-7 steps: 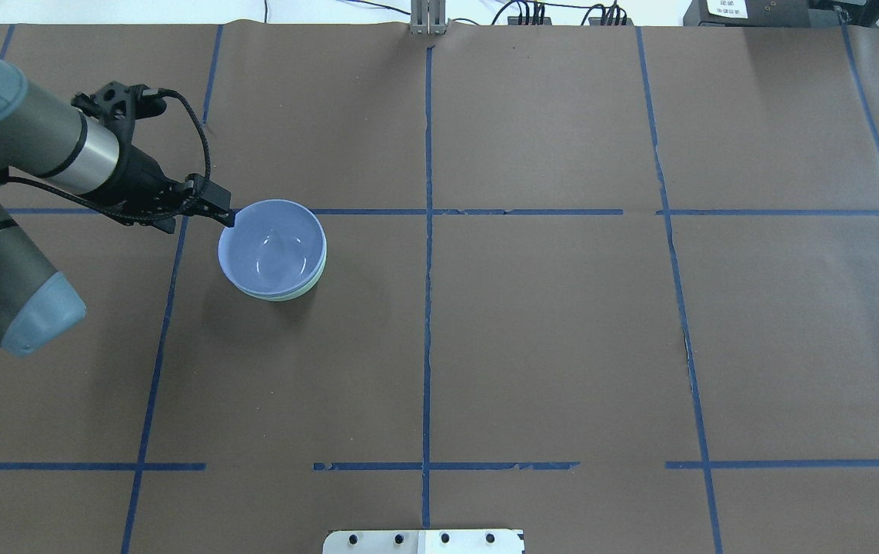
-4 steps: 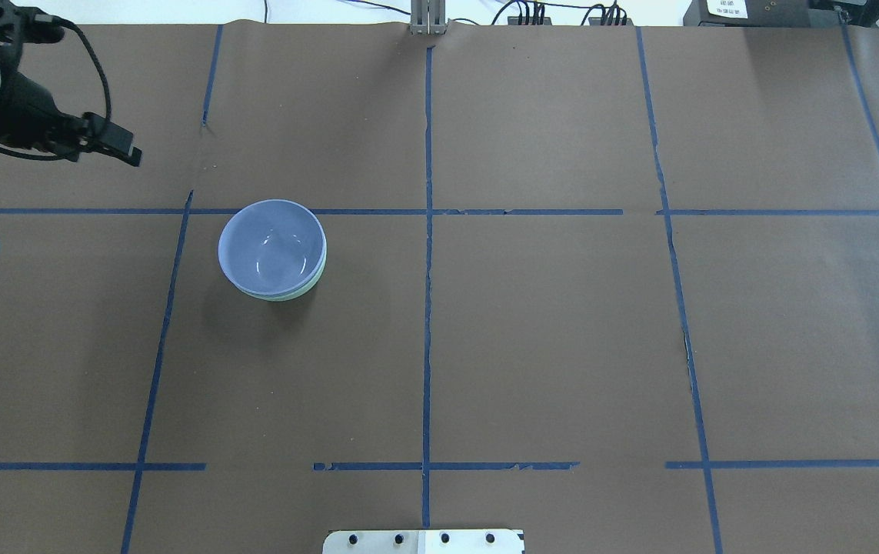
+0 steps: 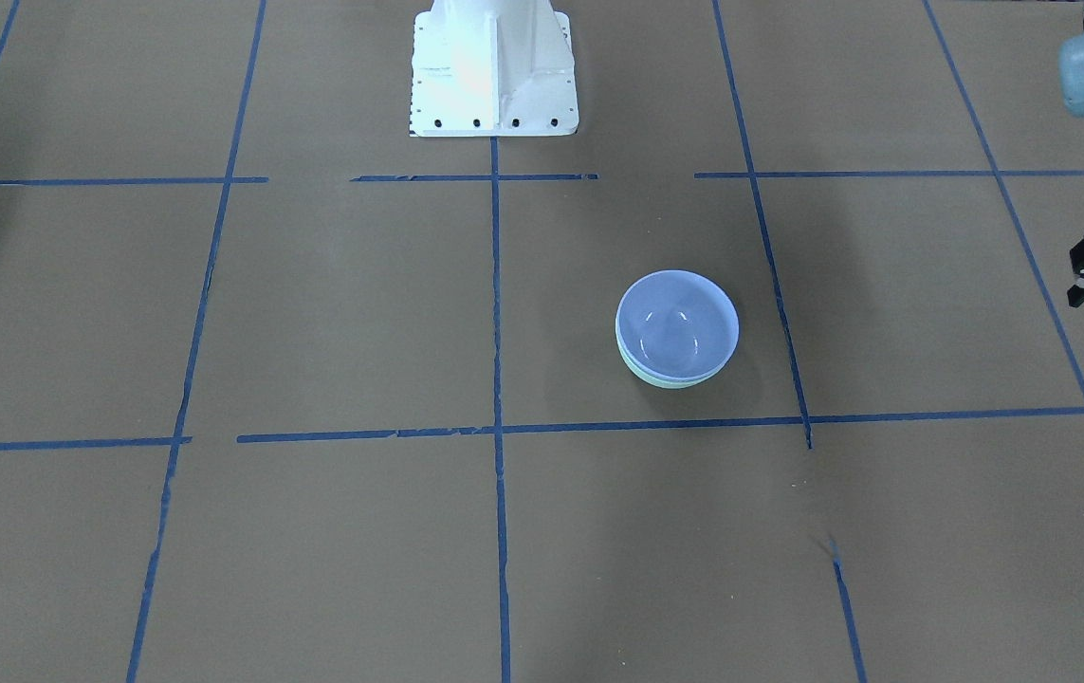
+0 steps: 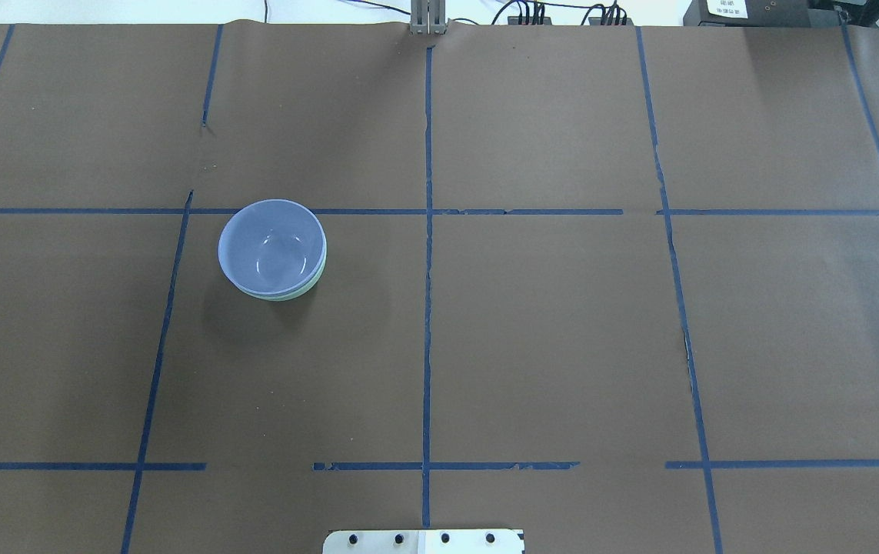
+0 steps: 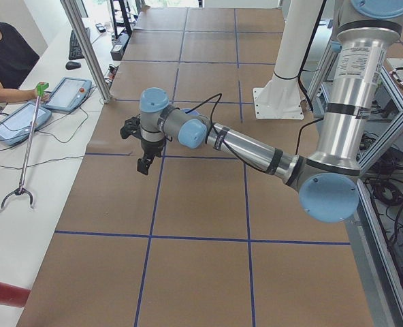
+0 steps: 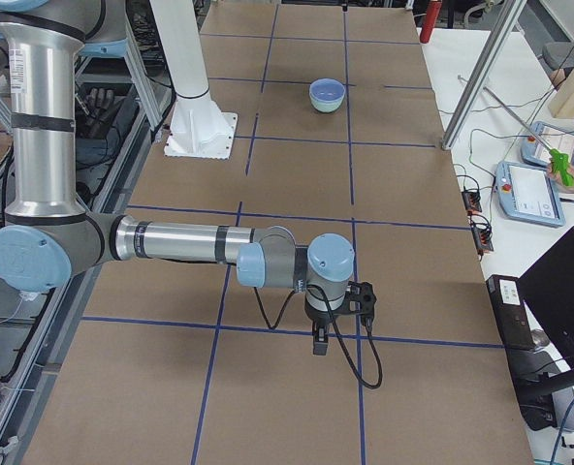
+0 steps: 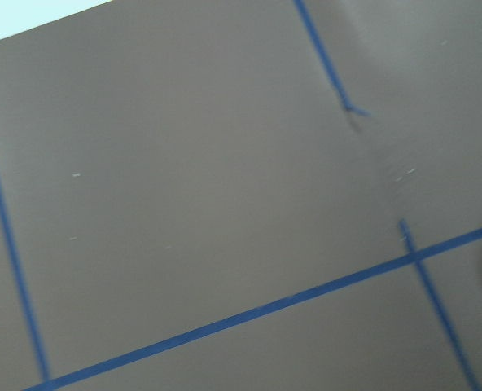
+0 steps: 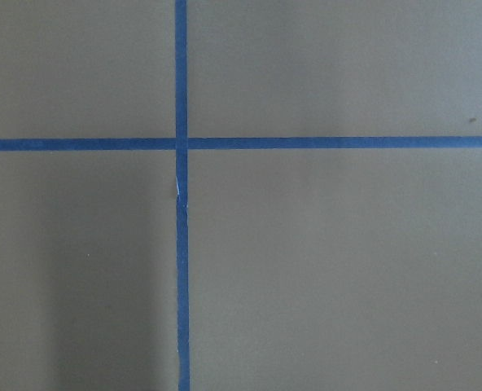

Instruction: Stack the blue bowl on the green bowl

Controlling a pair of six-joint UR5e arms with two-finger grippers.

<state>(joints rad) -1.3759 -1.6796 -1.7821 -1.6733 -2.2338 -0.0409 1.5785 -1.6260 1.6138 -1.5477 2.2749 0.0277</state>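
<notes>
The blue bowl [image 4: 272, 245] sits nested inside the green bowl [image 4: 289, 295], left of the table's middle. Only the green bowl's rim shows below it. The stack also shows in the front-facing view, blue bowl [image 3: 677, 323] over green bowl [image 3: 670, 382], and small in the right view [image 6: 327, 93]. My left gripper [image 3: 1079, 285] hangs empty at the view's right edge, well apart from the bowls, and its fingers look apart. It also shows in the left view [image 5: 145, 165]. My right gripper [image 6: 320, 341] hovers over bare paper far from the bowls; I cannot tell whether it is open or shut.
Brown paper with blue tape lines [image 4: 427, 308] covers the table. The robot's white base [image 3: 494, 71] stands at the near middle edge. An operator with tablets [image 5: 14, 122] and a metal post [image 5: 86, 48] are beyond the far edge.
My left gripper has drawn back from the blue bowl's rim, gone left and up, and left the overhead view. The stacked bowls have not moved.
</notes>
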